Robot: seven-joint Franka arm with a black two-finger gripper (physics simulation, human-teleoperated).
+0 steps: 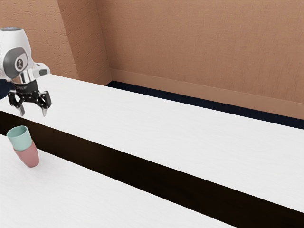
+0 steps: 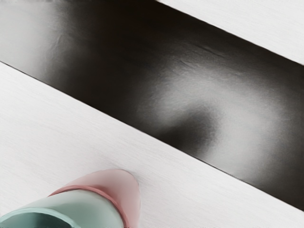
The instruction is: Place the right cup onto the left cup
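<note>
Above the table, at the exterior view's left, my gripper [image 1: 33, 110] hangs with its two fingers apart and nothing between them. Below it stands a pink cup [image 1: 30, 156], with a teal cup [image 1: 20, 138] resting in its mouth, both upright on the white surface. In the wrist view the teal cup [image 2: 85, 208] and the pink cup [image 2: 124, 190] appear at the lower left, the teal rim overlapping the pink one's. The pink cup's inside is hidden by the teal cup.
A dark band [image 1: 142, 166] crosses the white table [image 1: 156, 121] beyond the cups. Brown walls [image 1: 199, 42] rise behind the table, with a dark floor strip [image 1: 190, 102] at their foot.
</note>
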